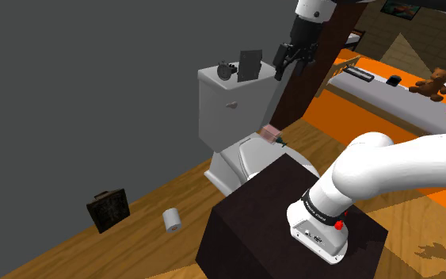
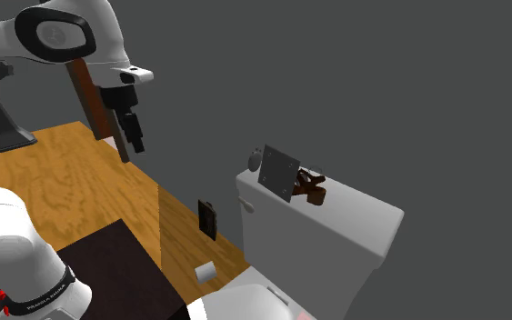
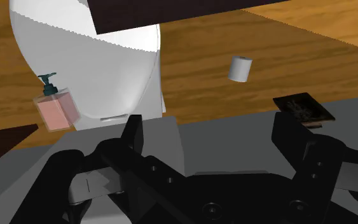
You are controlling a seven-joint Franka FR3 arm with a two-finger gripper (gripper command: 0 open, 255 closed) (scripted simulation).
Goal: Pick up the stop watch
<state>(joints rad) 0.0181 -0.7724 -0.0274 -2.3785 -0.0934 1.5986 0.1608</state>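
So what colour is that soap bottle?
The soap bottle is pink with a dark teal pump, clearest in the wrist view.

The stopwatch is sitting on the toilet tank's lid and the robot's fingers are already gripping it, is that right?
Not quite. The stopwatch does sit on the toilet tank's lid, but the fingers aren't gripping it. The shoulder view shows them in the air beside the tank, apart from the stopwatch, and the wrist view shows them open, clasping nothing.
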